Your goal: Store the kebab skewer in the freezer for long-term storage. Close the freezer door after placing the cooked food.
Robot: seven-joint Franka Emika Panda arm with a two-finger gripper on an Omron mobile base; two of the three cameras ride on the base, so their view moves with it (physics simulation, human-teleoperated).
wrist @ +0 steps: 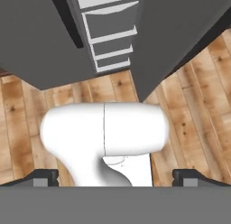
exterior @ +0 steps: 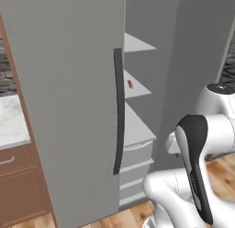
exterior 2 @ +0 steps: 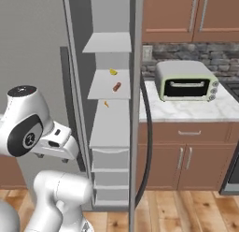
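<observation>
Inside the freezer, the kebab skewer is lying on a grey inner shelf about midway up the compartment, appearing as a small reddish-brown piece toward the middle of that shelf; in the left base view the kebab skewer is showing as a small reddish fleck on the same shelf, just beyond the door's edge. A small yellow-orange bit is sitting farther back on that shelf, and another orange bit is showing just below the shelf's front edge. Only the right freezer door is standing open: the left door with its long dark vertical bar handle is filling the near left of the left base view, and the right door is being seen edge-on in the right base view, its handle curving down beside it. Grey drawers are stacking up at the bottom of the compartment. The end effector is pointing down at the wooden floor in front of the freezer, its two dark fingertips standing wide apart and holding nothing. To the right of the freezer, a pale toaster oven is resting on the marble desk above brown wooden cabinets.
</observation>
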